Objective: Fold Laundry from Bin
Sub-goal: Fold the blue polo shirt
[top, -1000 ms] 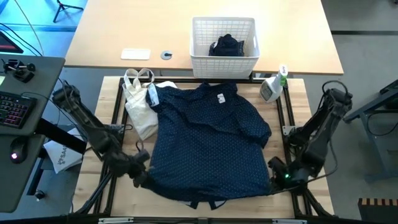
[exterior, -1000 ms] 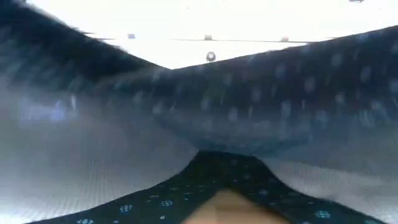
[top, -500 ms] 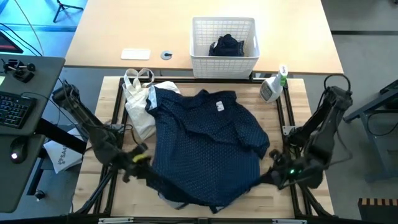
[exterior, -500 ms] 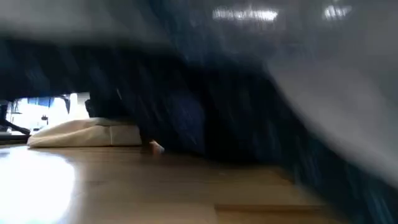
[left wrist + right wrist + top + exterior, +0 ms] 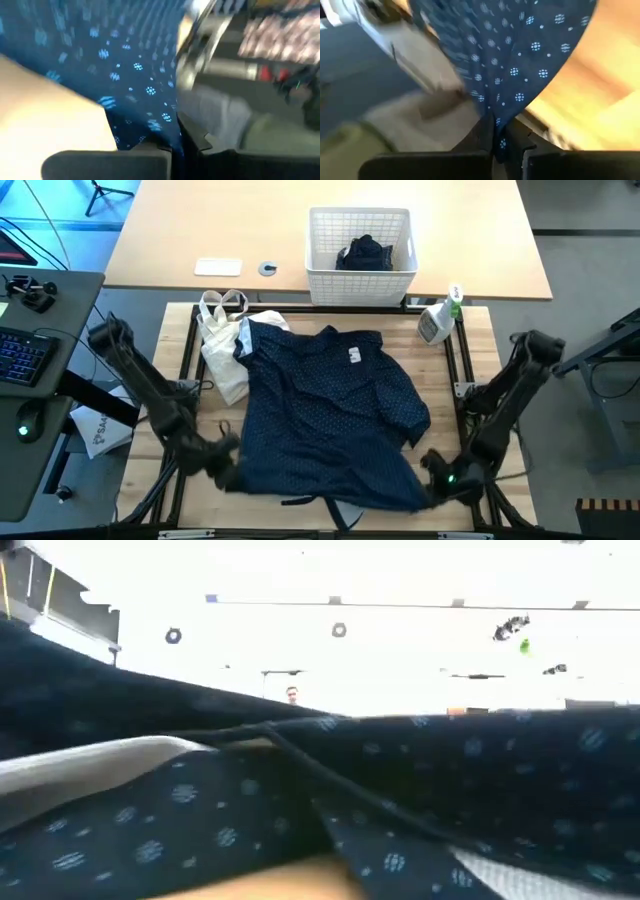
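Left gripper (image 5: 228, 470): clamped on the near left hem corner of the dotted navy shirt (image 5: 330, 415); cloth seen pinched between the fingers in the left wrist view (image 5: 150, 95).
Right gripper (image 5: 432, 480): clamped on the near right hem corner; fabric drawn into the closed jaws in the right wrist view (image 5: 520, 55).
Shirt from the jaws: spread away from both grips toward the far side, collar and white label farthest off, hem nearest.
Long axis: hem to collar, running straight away from the line between the two grips.
Nearer arm: neither; one corner each, hem stretched from jaw to jaw near the table (image 5: 470, 350) front edge.
State of cloth: mostly flat, right sleeve bunched beyond the right jaws, hem held up short of the front edge.
Bin (image 5: 361, 242): well beyond the collar, a dark garment (image 5: 365, 254) left inside.
Beside the shirt: cream cloth bag (image 5: 225, 345) touching the left shoulder area, beyond the left jaws; spray bottle (image 5: 440, 318) beyond the right jaws, apart from the cloth.
In the way: judged, bag overlapping the left shoulder likely to hinder a clean fold; bottle clear.
Low view: lower half filled by hanging dotted cloth (image 5: 420, 780).
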